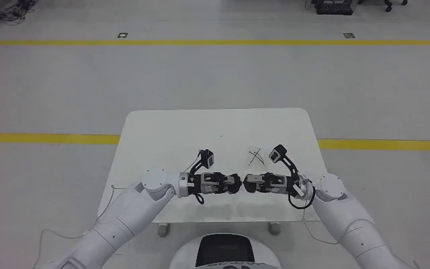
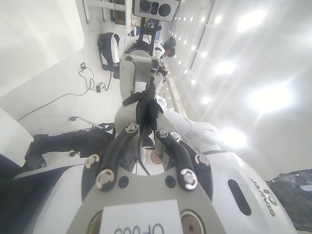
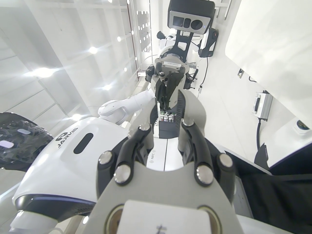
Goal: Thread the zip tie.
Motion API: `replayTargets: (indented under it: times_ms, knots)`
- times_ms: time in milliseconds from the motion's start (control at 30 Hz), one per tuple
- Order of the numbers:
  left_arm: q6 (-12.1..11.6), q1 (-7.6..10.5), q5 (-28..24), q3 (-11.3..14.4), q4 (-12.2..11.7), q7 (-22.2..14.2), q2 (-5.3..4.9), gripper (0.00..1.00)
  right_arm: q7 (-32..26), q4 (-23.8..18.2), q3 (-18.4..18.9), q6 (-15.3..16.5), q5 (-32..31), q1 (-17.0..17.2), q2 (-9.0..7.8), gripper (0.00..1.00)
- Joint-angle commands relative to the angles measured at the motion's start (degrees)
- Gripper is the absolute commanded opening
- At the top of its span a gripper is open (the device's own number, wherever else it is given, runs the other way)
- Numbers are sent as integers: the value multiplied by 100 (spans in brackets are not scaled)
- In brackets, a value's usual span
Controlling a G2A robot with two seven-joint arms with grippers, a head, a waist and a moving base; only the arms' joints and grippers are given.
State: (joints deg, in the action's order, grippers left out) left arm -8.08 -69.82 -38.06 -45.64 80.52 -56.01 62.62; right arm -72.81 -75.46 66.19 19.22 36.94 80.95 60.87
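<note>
My two arms meet tip to tip above the white table's (image 1: pixel 168 134) front part. My left gripper (image 2: pixel 147 107) is shut on a thin black zip tie (image 2: pixel 140 146), whose strap runs back between the fingers toward the wrist. In the top view the left gripper (image 1: pixel 234 183) faces the right gripper (image 1: pixel 248 183) almost touching. My right gripper (image 3: pixel 168 102) stands open, its two fingers either side of the left gripper's pinched fingertips (image 3: pixel 162 93). The zip tie's end (image 3: pixel 166 104) sits in that gap; whether it touches the right fingers I cannot tell.
A few loose zip ties (image 1: pixel 254 156) lie on the table just beyond the right gripper. Yellow floor lines (image 1: pixel 60 138) run past the table on both sides.
</note>
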Motion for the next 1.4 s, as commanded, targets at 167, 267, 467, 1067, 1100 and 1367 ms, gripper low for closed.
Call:
replayTargets:
  times_ms: [167,267,467,1067,1100,1367]
  knots:
    - [-218,11,193,-53,-22,5,-26,0,-80,-91,214,26,31,123,-57,100]
    - [-234,12,190,-65,-29,0,-28,0,-80,-91,214,26,31,123,-57,100]
    - [-228,-4,227,-48,1,96,-24,0,-80,-91,214,26,31,123,-57,100]
    - [-994,-679,-153,-1336,95,-128,-398,0,-80,-91,214,26,31,123,-57,100]
    - [-1017,-727,-209,-1407,103,-148,-415,0,-80,-91,214,26,31,123,-57,100]
    - [-1021,-907,-295,-1658,199,-269,-489,0,284,-307,445,-135,-652,-32,-128,100]
